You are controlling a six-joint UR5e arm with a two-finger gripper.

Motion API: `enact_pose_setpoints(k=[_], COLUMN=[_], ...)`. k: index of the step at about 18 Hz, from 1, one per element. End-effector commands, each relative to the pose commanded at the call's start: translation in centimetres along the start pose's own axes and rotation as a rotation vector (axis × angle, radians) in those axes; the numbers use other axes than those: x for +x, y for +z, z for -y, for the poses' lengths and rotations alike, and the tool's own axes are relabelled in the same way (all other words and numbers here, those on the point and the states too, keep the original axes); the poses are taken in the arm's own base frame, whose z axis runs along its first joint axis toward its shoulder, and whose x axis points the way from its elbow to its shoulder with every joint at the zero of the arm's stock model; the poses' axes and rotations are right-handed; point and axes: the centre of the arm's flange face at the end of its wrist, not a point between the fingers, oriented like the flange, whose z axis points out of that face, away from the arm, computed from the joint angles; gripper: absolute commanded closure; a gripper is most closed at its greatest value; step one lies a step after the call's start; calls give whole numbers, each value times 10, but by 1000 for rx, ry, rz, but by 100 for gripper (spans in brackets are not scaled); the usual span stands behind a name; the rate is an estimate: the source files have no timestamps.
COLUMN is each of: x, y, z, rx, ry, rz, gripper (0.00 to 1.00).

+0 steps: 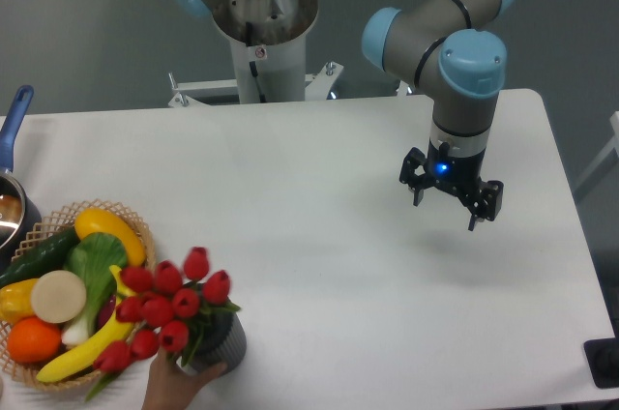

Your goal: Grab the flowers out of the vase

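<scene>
arm: yours hangs elbow-bent, wrist pointing straight down | gripper [450, 202]: fingers spread apart, holding nothing, hovering above the table

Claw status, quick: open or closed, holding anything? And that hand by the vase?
Claw: open, empty, above the bare table, far from the flowers.
Human hand: gripping the vase at its base.

A white table [319, 168] (rounded corners) stands before a grey-blue wall [87, 33].
</scene>
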Motion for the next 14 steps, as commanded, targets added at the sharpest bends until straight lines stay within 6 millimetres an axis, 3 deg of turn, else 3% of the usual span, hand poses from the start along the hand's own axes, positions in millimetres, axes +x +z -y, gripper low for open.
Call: enact_pose_setpoints(k=[3, 6, 9, 14], x=[11, 21, 34, 45], y=[1, 8, 19, 13], z=[18, 21, 32, 56], rx=[9, 26, 176, 442], ry=[31, 41, 42, 28], rz=[4, 1, -14, -100], gripper=[0, 0, 0, 0])
